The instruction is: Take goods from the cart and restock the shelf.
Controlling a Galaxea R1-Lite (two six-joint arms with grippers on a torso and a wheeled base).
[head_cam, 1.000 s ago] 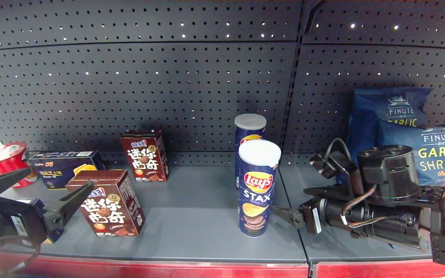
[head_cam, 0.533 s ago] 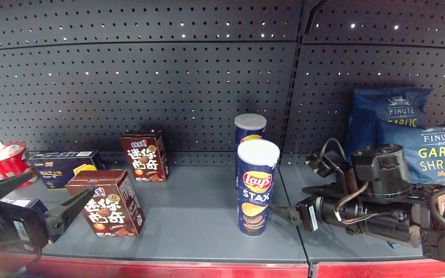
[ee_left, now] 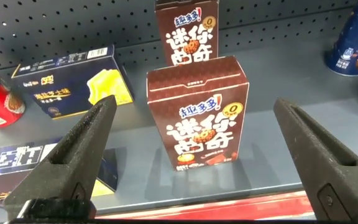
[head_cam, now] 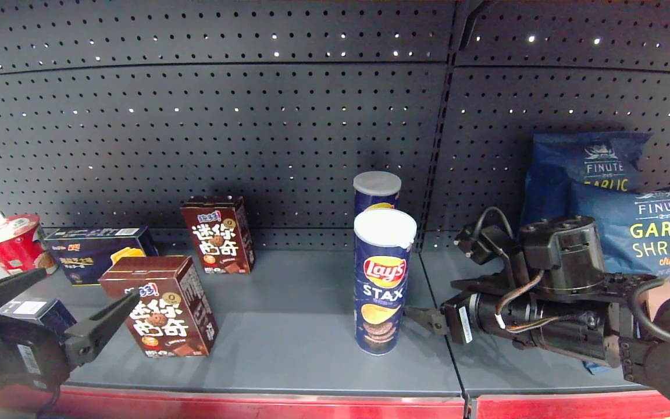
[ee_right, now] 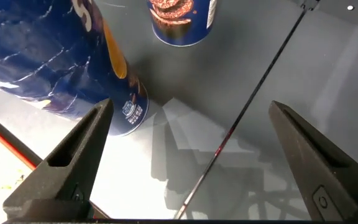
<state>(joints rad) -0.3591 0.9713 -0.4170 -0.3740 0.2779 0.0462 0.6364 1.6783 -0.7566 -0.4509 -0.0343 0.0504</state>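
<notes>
Front chip can [head_cam: 382, 282] stands upright on the shelf [head_cam: 288, 326], long axis vertical. My right gripper [ee_right: 190, 112], spread wide, sits just right of the can, low by its base, possibly touching it. My left gripper [head_cam: 86, 285], also wide, is well left of it.

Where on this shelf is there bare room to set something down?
Bare shelf floor lies between the front brown box and the front chip can, back to the rear brown box. Crowded: left end, blue box and red cup; right end, snack bags.
</notes>
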